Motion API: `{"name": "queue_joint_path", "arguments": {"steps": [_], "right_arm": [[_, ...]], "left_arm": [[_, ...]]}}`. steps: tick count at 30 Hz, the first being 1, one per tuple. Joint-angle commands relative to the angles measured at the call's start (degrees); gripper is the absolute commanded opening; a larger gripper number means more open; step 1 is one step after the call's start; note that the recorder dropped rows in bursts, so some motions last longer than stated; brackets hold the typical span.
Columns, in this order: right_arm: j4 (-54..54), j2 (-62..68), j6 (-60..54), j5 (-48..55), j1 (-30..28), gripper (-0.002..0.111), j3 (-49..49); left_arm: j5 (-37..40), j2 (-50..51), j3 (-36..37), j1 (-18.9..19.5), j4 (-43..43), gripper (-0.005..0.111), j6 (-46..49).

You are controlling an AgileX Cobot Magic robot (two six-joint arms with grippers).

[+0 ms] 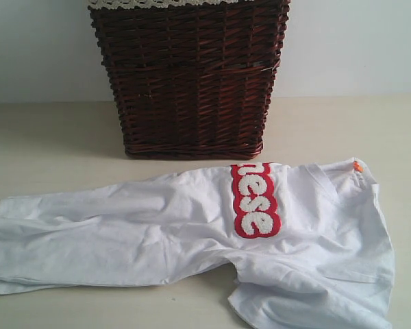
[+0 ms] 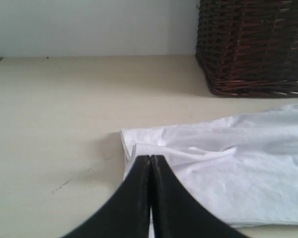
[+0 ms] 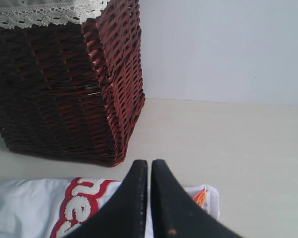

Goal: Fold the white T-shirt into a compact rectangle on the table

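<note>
The white T-shirt (image 1: 192,226) lies stretched across the table (image 1: 48,151), its sides folded in lengthwise, with red-outlined fuzzy lettering (image 1: 255,200) facing up and an orange tag (image 1: 357,166) at the collar on the right. Neither gripper shows in the exterior view. In the left wrist view my left gripper (image 2: 150,157) is shut, its tips over the hem corner of the T-shirt (image 2: 248,173), with nothing seen between them. My right gripper (image 3: 149,162) is shut too, over the collar end of the T-shirt (image 3: 20,208), between the lettering (image 3: 77,203) and the tag (image 3: 200,197).
A dark brown wicker basket (image 1: 192,75) with a lace-trimmed liner (image 1: 157,3) stands just behind the shirt, close to its far edge. The basket (image 2: 253,44) also appears in the left wrist view, and the basket (image 3: 59,84) in the right. A pale wall backs the table.
</note>
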Motion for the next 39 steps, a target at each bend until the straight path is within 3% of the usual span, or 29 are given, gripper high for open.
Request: {"name": "queue_joint_path", "arguments": {"steps": [1,13,24,28,35,37,39], "right_arm": [[0.0,0.1,0.2,-0.6,0.1,0.005,0.4],[1.1,0.2,2.2,-1.1,0.1,0.005,0.4],[2.2,0.2,-2.6,4.4,0.5,0.005,0.4],[10.5,0.1,-4.6,3.4,0.5,0.005,0.4],[12.0,0.2,-11.0,2.8,0.5,0.005,0.4],[13.0,0.9,-16.9,7.7,0.5,0.005,-0.1],[15.0,5.9,-19.6,20.6,0.5,0.006,-4.4]], "left_arm": [[0.1,-0.2,0.0,0.2,0.1,0.000,-0.4],[0.1,-0.2,0.0,0.2,0.1,0.000,-0.4],[0.1,-0.2,0.0,0.2,0.1,0.000,-0.4],[0.1,-0.2,0.0,0.2,0.1,0.000,-0.4],[0.1,-0.2,0.0,0.2,0.1,0.000,-0.4],[0.1,-0.2,0.0,0.2,0.1,0.000,-0.4],[0.1,-0.2,0.0,0.2,0.1,0.000,-0.4]]}}
